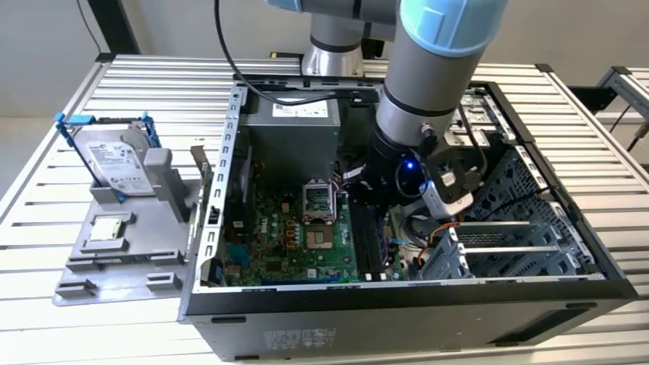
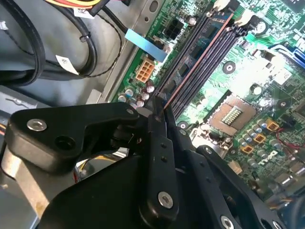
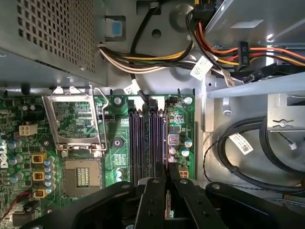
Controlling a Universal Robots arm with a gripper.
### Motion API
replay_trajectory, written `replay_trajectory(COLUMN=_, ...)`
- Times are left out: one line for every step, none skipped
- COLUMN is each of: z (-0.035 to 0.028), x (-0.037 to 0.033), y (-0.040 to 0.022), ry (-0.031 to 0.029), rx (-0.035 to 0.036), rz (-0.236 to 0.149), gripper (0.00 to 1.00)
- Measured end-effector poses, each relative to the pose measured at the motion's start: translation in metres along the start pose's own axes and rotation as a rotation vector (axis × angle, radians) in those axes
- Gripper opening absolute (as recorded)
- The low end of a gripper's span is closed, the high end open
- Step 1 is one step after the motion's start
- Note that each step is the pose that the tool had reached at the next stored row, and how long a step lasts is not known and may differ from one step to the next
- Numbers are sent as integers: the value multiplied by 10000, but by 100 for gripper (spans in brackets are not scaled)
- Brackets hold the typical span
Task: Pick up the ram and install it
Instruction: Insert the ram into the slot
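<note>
Slots (image 3: 147,138) on the motherboard (image 3: 114,143) lie partly covered by the gripper. Cables (image 3: 157,59) crowd the case's rear wall; drive cage (image 1: 507,228) flanks the slots closely.

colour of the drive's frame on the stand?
Blue, the frame around the silver hard drive; clearest in the exterior view.

Even, bright light; glare whitens the motherboard (image 2: 257,71); near edges blur.
</note>
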State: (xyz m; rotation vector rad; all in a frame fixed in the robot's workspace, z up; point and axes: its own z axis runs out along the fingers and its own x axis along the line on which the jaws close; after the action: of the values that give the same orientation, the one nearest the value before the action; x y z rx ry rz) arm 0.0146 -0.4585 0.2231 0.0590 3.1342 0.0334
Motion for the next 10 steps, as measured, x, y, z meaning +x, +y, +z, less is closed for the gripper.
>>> replay_trajectory(z=3, x=0, y=-1, ry=2, rx=2, rz=0, gripper=0)
replay_trajectory(z=4, x=0, y=-1, ry=8, rx=6, rz=1, gripper=0)
replay_trajectory(z=6, x=0, y=-1, ry=14, rx=5, rz=1, gripper=0)
replay_trajectory(z=10, x=0, y=0, ry=16, rx=1, rz=1, gripper=0)
replay_trajectory(z=16, x=0, y=0, ry=16, rx=-2, rz=1, gripper=0)
replay_trajectory(z=26, x=0, y=0, ry=17, rx=-1, rz=0, gripper=0)
replay_trajectory(z=33, x=0, y=0, ry=19, rx=1, rz=-5, gripper=0)
replay_trajectory(z=35, x=1, y=-1, ry=20, rx=3, rz=-18, gripper=0)
replay_trajectory(z=38, x=1, y=-1, ry=21, rx=4, rz=-32, gripper=0)
replay_trajectory(z=46, x=2, y=-1, ry=23, rx=3, rz=-46, gripper=0)
